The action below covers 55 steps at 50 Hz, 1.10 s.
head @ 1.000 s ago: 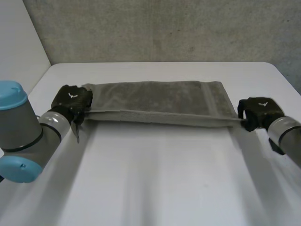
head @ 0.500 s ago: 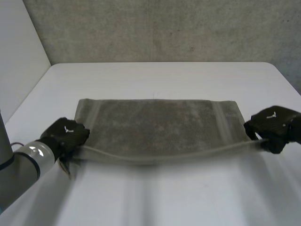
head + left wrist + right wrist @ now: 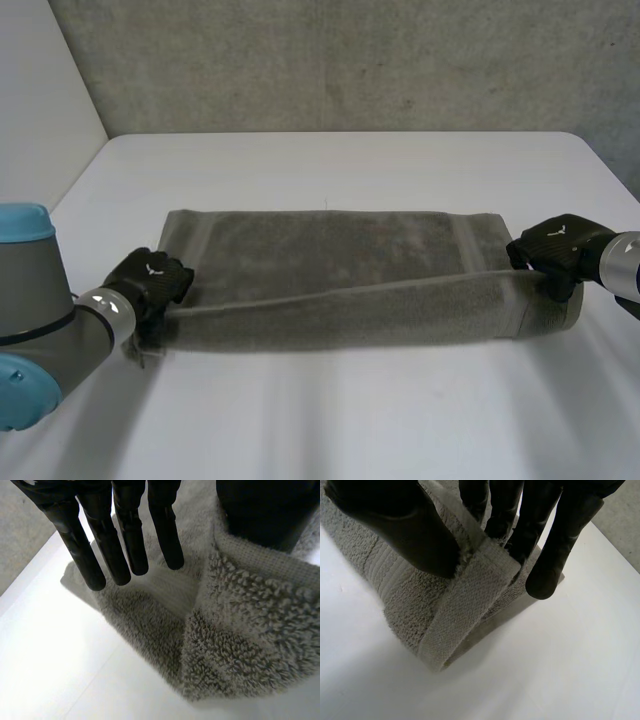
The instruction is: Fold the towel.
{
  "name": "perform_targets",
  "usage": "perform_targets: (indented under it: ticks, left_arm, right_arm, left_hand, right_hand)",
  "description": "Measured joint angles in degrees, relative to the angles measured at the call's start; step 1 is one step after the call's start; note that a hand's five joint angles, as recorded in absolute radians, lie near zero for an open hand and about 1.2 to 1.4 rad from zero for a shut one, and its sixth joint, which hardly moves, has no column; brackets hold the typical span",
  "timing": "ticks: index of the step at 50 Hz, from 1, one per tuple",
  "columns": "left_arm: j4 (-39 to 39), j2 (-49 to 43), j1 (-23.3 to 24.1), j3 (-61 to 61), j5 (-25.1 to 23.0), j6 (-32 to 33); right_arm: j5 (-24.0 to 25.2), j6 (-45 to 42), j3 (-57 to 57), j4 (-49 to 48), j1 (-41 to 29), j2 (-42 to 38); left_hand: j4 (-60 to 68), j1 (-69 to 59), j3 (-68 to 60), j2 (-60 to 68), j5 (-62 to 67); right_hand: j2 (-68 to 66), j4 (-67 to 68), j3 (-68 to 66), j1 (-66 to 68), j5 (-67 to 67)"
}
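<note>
- The towel (image 3: 330, 270) lies flat across the middle of the worktop (image 3: 330, 430), with its long near edge lifted off the surface between the two hands.
- The step, as I read it, is carrying that near edge over onto the far one to make a lengthwise fold.
- To do it well, both ends should travel level and together. Right now the end at the right hand (image 3: 555, 245) rides higher than the end at the left hand (image 3: 150, 282), so the edge slopes.
- Holding the span taut would stop the middle sagging and creasing, and the corners should be set down square on the far corners before either hand lets go.
- Left hand: its fingers (image 3: 125, 540) are straight and close together on one side of the raised corner, with the thumb (image 3: 265, 510) on the other and the cloth pinched between them.
- Right hand: the fingers (image 3: 560, 545) and thumb (image 3: 405, 525) are closed on the woven hem (image 3: 470, 595) at its corner, which stands up between them.
</note>
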<state>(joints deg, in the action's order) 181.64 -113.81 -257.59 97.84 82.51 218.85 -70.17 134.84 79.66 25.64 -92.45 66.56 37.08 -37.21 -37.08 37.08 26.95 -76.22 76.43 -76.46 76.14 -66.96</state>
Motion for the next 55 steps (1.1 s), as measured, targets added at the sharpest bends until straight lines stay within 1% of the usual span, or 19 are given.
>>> perform_targets:
  ticks: [7, 14, 23, 30, 33, 36, 37, 40, 42, 51, 55]
  left_arm:
    - [-0.2, 0.5, -0.7, 0.3, 1.8, 0.1]
    - [-0.5, 1.9, -1.3, 0.8, 2.1, 1.0]
    - [-0.8, 8.2, -2.7, 3.9, 2.0, 4.6]
    - [-0.8, 11.6, -3.2, 5.8, 1.8, 5.2]
    - [-0.8, 12.5, -3.8, 6.6, 1.7, 5.3]
    - [-0.8, 13.2, -4.4, 7.2, 1.5, 5.8]
    - [-0.8, 13.5, -4.6, 7.4, 1.4, 6.0]
    - [-0.8, 14.4, -5.0, 7.5, 1.1, 6.5]
    - [-0.8, 15.2, -5.2, 7.2, 0.8, 6.7]
    - [-0.4, 16.8, -5.1, 1.9, -1.3, 6.8]
    - [-0.5, 13.8, -4.8, -2.2, -1.8, 6.9]
  right_arm:
    - [0.1, 0.0, 0.5, -0.2, 0.2, 0.1]
    - [0.2, 0.0, 1.3, -0.6, 0.3, 0.3]
    - [0.2, 0.1, 3.0, -1.0, 0.4, 2.6]
    - [0.3, 0.3, 4.6, -1.0, 0.7, 5.7]
    - [0.5, 0.6, 5.4, -1.0, 0.8, 7.3]
    - [0.7, 0.9, 6.1, -1.0, 1.0, 8.5]
    - [0.7, 1.0, 6.3, -1.0, 1.0, 9.0]
    - [0.9, 1.6, 6.7, -1.3, 1.1, 10.3]
    - [0.9, 2.2, 6.7, -1.8, 1.0, 11.4]
    - [0.9, 5.7, 3.6, -6.1, 0.7, 15.1]
    - [0.6, 6.3, 0.8, -7.0, 0.5, 14.5]
  left_hand:
    - [-0.3, 0.3, 0.3, -0.3, -0.3]
    - [-0.2, 0.2, 0.1, -0.2, -0.1]
    - [-0.1, 0.2, 0.1, 0.0, 0.1]
    - [0.9, -0.9, -1.0, 1.0, 1.1]
    - [3.8, -3.7, -3.8, 3.8, 3.9]
    - [11.4, -11.2, -11.4, 11.4, 11.4]
    - [16.3, -16.1, -16.3, 16.3, 15.9]
    - [25.3, -24.9, -25.3, 25.6, 25.1]
    - [29.1, -27.4, -29.2, 29.3, 28.3]
    - [32.4, -28.9, -32.4, 32.3, 31.2]
    - [32.5, -28.9, -32.6, 32.5, 31.2]
  right_hand:
    - [0.0, 0.0, 0.0, 0.0, 0.0]
    - [0.0, 0.0, 0.0, 0.0, 0.0]
    - [0.0, 0.0, 0.0, 0.0, 0.0]
    - [0.0, 0.0, 0.0, 0.0, 0.0]
    - [0.0, 0.0, 0.0, 0.0, 0.0]
    - [0.0, 0.0, 0.0, 0.0, 0.0]
    - [0.0, 0.0, 0.0, 0.0, 0.0]
    - [0.0, 0.0, 0.0, 0.0, 0.0]
    - [0.0, 0.0, 0.0, 0.0, 0.0]
    - [0.0, 0.0, 0.0, 0.0, 0.0]
    - [0.0, 0.0, 0.0, 0.0, 0.0]
